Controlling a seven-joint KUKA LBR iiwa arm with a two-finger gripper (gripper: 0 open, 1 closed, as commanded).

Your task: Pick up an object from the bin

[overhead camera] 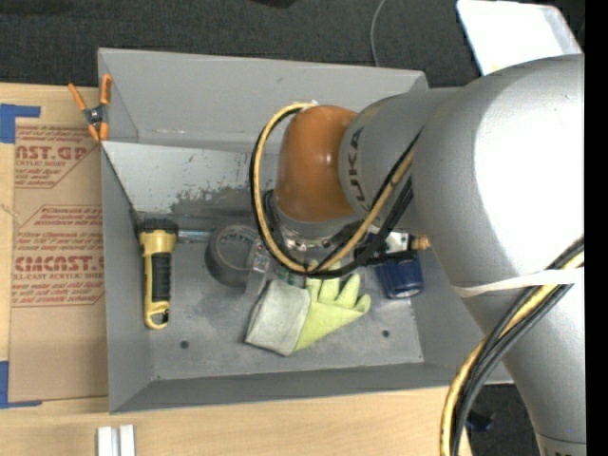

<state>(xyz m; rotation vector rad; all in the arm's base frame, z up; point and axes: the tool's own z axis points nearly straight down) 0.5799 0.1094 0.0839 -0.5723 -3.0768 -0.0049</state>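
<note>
The gripper (pixel 288 258) is low in the middle of the grey bin (pixel 285 76), just above a grey and yellow-green glove (pixel 306 317) and beside a dark grey roll (pixel 228 253). If it is open or closed, I cannot tell. A yellow flashlight (pixel 157 278) lies well apart, at the left.

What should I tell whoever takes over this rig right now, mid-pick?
The hand is low in the middle of the bin, under the orange cover, over the grey roll and the cuff of the glove. Open or shut: can't tell.
Things: yellow torch by the left wall, grey roll mid-bin, grey and yellow-green glove just in front of it, blue thing on the right.
Done: nothing seen held or lifted.
Left: grasp one thing and lift it out.
</note>
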